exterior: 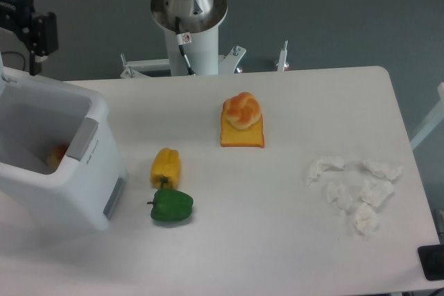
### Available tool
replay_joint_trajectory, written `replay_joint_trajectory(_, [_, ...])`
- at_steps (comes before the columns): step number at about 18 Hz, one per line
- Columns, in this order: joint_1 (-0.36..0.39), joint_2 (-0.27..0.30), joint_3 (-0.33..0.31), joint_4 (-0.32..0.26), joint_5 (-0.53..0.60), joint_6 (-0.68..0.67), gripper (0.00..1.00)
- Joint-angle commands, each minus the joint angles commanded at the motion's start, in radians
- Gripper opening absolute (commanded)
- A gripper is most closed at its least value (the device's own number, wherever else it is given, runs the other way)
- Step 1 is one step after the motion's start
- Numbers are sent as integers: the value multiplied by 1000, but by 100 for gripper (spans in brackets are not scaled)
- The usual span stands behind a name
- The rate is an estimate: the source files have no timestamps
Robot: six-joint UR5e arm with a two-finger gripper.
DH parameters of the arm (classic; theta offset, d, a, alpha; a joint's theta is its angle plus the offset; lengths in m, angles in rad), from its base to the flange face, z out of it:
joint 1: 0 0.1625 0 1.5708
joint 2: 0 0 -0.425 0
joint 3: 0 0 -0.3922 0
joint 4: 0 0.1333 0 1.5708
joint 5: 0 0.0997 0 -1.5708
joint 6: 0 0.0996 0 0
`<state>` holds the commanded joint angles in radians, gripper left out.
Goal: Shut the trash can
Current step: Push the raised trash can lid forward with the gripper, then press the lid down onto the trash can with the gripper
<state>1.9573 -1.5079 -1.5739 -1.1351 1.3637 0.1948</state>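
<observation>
Gripper [28, 29] of mine hangs at upper left, fingers cut off by the frame edge, state unreadable, above the open trash can [59, 171] on the table's [277, 240] left edge; peppers [168, 188] nearby.

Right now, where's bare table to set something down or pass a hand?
Widest bare patch: between the bread slice and the crumpled tissues, running to the front edge of the table. Also the back strip behind the bread. Crowded: the yellow pepper and green pepper sit close beside the open trash can.
</observation>
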Motion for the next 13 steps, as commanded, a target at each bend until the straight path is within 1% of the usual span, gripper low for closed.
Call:
replay_joint_trajectory(8, [66, -11, -8, 0, 0, 0, 100])
replay_joint_trajectory(10, [94, -17, -8, 0, 0, 2, 100])
replay_joint_trajectory(13, [103, -44, -6, 0, 2, 2, 100])
